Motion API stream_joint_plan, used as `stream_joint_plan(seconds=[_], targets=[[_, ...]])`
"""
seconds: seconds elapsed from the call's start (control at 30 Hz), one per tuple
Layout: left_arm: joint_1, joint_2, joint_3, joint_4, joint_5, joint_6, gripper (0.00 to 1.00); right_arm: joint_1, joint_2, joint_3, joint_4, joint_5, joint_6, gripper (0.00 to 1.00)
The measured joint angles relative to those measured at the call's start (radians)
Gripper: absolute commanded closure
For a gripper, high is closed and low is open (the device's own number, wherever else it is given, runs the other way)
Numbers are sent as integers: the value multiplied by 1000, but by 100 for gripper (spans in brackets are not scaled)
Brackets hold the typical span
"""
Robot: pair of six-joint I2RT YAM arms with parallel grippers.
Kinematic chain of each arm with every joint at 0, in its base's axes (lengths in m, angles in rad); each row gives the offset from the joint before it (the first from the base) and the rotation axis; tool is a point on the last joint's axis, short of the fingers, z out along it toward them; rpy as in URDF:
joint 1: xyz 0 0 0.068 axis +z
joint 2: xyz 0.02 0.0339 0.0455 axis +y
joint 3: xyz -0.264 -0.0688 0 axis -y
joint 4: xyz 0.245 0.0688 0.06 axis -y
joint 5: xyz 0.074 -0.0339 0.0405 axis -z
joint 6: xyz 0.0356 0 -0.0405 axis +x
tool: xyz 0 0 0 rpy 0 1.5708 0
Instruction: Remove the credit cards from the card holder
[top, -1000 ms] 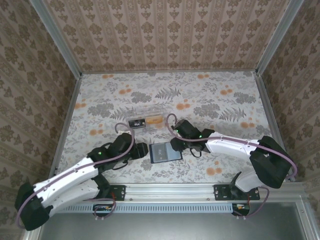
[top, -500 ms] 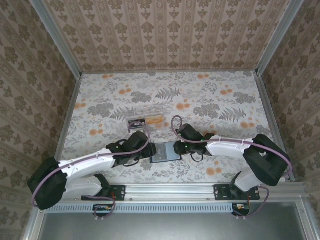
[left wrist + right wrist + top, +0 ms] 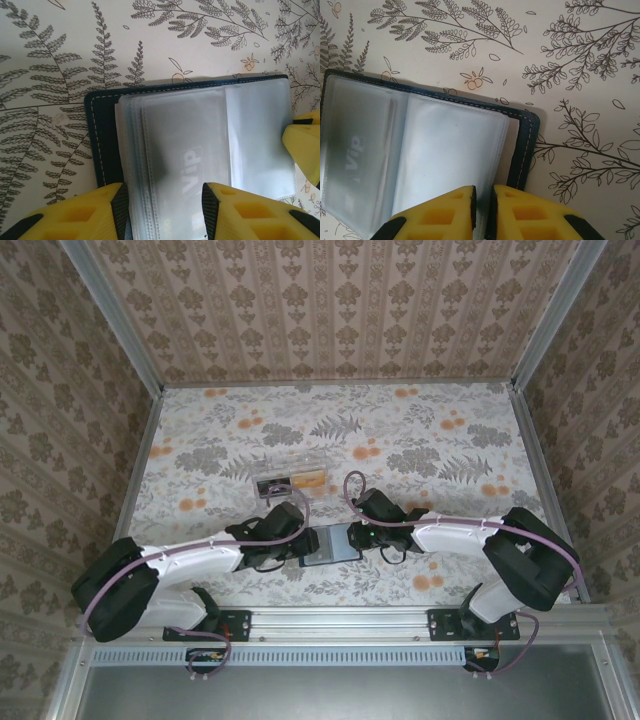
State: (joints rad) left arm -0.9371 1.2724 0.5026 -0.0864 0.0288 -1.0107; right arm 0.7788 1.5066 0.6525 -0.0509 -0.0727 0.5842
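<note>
Left fingers (image 3: 75,212) spread over card holder (image 3: 102,130), right fingers (image 3: 530,212) pressed together at its edge

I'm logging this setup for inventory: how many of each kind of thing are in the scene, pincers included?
card holder: 1
VIP card, in a clear sleeve: 1
clear plastic box: 1
cards in the box, black and orange: 2
pincers, left pincer and right pincer: 2
Total: 7
</note>
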Motion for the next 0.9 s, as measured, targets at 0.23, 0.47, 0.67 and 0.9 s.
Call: stream_joint_plan(seconds=[0.23, 0.47, 0.67, 0.9], targets=[[-12, 7, 0, 33, 19, 0, 56, 0, 1, 0, 0, -3, 0, 80], [-11, 43, 0, 36, 21, 0, 56, 0, 5, 0, 3, -5, 1, 79], [-11, 56, 4, 42, 22, 0, 56, 0, 5, 0, 3, -5, 4, 79], [-14, 60, 6, 63, 36, 1, 52, 0, 6, 0, 2, -5, 4, 79]])
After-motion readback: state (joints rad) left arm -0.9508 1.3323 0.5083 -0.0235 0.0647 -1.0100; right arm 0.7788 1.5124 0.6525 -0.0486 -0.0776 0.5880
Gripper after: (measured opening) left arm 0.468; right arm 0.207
